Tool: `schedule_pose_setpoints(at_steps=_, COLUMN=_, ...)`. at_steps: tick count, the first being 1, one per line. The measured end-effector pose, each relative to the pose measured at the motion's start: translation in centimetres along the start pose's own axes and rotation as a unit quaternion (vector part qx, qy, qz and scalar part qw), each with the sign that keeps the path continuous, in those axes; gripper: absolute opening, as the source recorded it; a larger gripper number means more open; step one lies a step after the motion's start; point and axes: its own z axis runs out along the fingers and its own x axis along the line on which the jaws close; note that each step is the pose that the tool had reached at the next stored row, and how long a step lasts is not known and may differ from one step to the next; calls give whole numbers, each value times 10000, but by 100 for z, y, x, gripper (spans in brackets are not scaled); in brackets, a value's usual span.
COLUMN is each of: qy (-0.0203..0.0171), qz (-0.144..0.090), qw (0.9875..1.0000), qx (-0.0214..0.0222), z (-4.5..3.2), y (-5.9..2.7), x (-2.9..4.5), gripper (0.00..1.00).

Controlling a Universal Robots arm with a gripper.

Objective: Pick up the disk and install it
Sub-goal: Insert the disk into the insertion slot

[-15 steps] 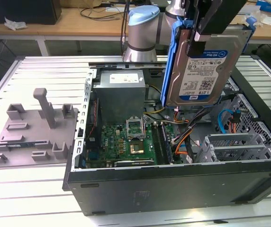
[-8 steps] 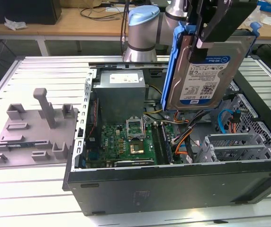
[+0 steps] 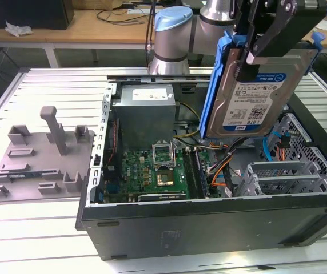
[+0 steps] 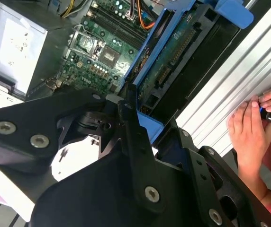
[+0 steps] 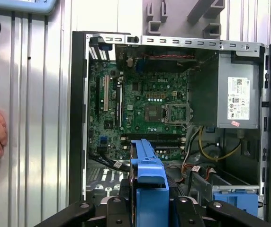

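One disk hangs clamped in the claw; tilted above the case.

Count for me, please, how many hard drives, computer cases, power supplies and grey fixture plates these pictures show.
Hard drive, clamped in the gripper above the case: 1
Open computer case: 1
Power supply inside the case: 1
Grey fixture plate beside the case: 1
Total: 4
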Motion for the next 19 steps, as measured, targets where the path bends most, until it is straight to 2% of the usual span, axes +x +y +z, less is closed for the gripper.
schedule_pose_setpoints(at_steps=5, qy=-2, qz=2, qw=10000, qx=1, z=9, y=-67, x=20, gripper=37)
schedule_pose_setpoints(at_steps=10, qy=0, qz=7, qw=10000, qx=0, z=25, y=-169, x=33, gripper=37)
schedule_pose_setpoints(at_steps=19, qy=4, qz=23, qw=10000, qx=1, z=57, y=-251, x=37, gripper=37)
